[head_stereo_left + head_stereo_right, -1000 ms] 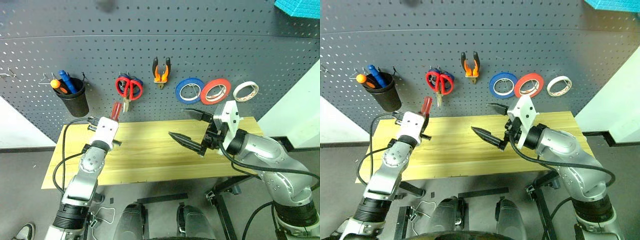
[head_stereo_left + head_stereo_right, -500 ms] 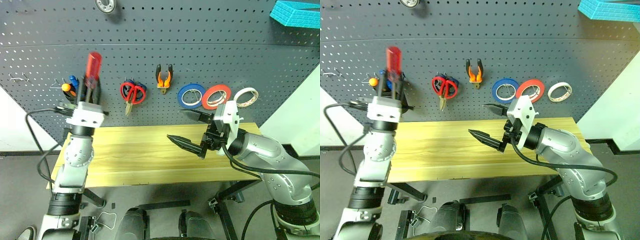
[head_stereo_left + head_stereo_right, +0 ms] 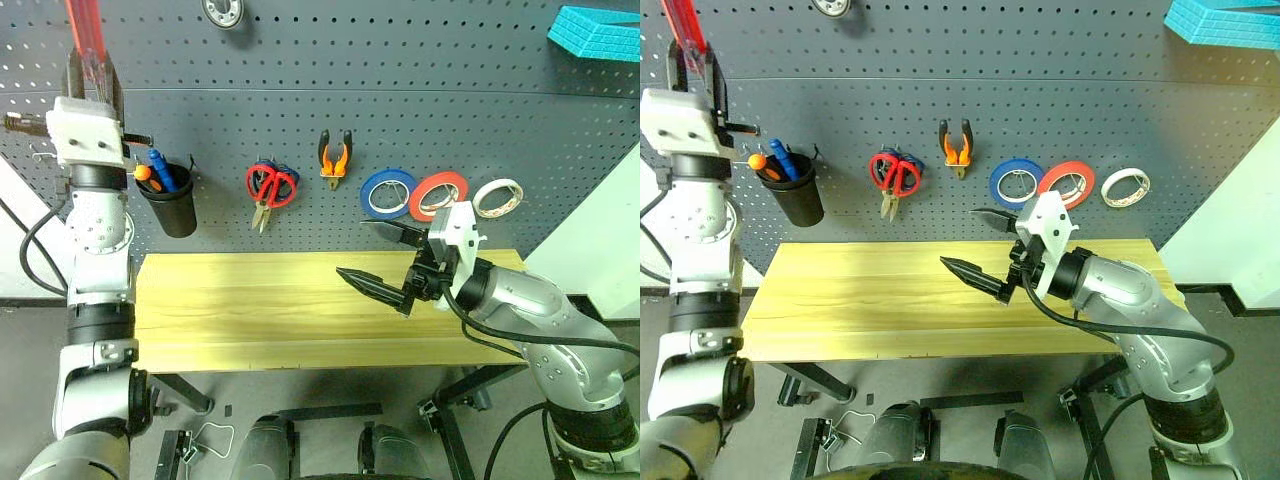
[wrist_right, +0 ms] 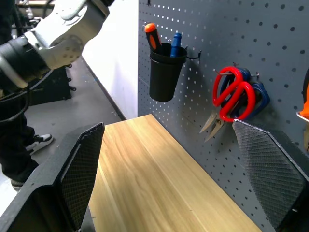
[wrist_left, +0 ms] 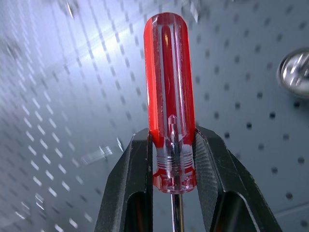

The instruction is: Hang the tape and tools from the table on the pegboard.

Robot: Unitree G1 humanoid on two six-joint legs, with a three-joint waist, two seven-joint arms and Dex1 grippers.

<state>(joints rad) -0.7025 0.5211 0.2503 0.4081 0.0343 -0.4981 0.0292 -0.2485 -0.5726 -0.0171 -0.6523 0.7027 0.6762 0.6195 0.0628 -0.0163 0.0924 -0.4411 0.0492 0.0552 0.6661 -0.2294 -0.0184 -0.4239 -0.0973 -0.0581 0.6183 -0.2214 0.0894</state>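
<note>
Left eye view: left end effector (image 3: pixel 90 75) is raised at 10 o'clock in front of the dark grey perforated pegboard (image 3: pixel 400 110), fingers clamped on the clear-red plastic handle of the small screwdriver (image 5: pixel 170 96); handle sticks up past the fingertips and the steel shaft runs down between the fingers. Right end effector (image 3: pixel 385 258) hovers over the right half of the pale yellowish plank-wood table (image 3: pixel 250 310), fingers spread wide, nothing between them.

Hanging on the pegboard along 12 o'clock, left to right:
- black plastic cup (image 3: pixel 172 205) holding orange- and blue-handled tools
- red-handled scissors (image 3: pixel 268 188) overlapping blue-handled scissors (image 4: pixel 258 94)
- orange-and-black-handled pliers (image 3: pixel 334 160)
- blue tape roll (image 3: pixel 386 193) and red tape roll (image 3: pixel 438 194), edges overlapping
- whitish-cream tape roll (image 3: pixel 497 197), just beside the red one

Table top is bare wood out to the front and left edges. Open board remains between the cup and the scissors, and above the whole tool row. Round metal knob (image 3: pixel 222 10) sits at the top edge of the board, turquoise ribbed block (image 3: pixel 598 30) at 1 o'clock.
</note>
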